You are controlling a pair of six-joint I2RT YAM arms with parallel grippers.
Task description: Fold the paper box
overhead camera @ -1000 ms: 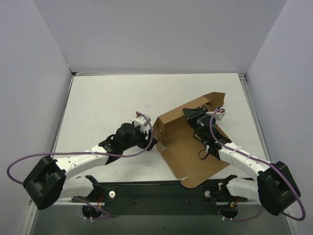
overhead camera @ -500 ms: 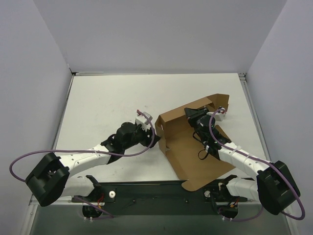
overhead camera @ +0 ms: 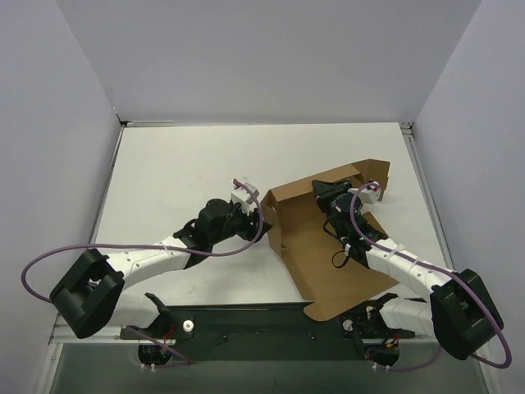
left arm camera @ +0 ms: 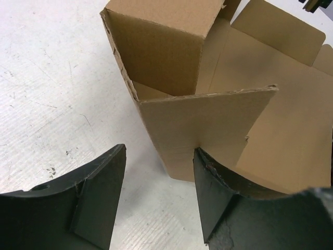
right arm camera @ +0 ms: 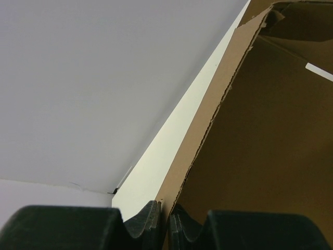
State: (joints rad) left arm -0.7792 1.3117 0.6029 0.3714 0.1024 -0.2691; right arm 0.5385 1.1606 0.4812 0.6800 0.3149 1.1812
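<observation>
The paper box [overhead camera: 321,258] is a brown cardboard sheet lying right of centre, its left end folded up into a standing corner. My left gripper [overhead camera: 257,218] is open at that corner. In the left wrist view the left gripper [left arm camera: 159,151] straddles bare table, and its right finger [left arm camera: 216,190] touches the outer face of a standing flap of the paper box [left arm camera: 208,122]. My right gripper [overhead camera: 326,194] is shut on the box's raised rear panel. The right wrist view shows the right gripper [right arm camera: 165,209] pinching the thin edge of the paper box [right arm camera: 270,130].
White walls enclose the table [overhead camera: 180,164] at the back and on both sides. The dark base rail [overhead camera: 262,320] with both arm mounts runs along the near edge. The box's near flap reaches that rail.
My left gripper has moved right and forward up to the box's standing corner, and its jaws have narrowed. The box has shifted slightly right, and the right gripper holding it has stayed almost still.
</observation>
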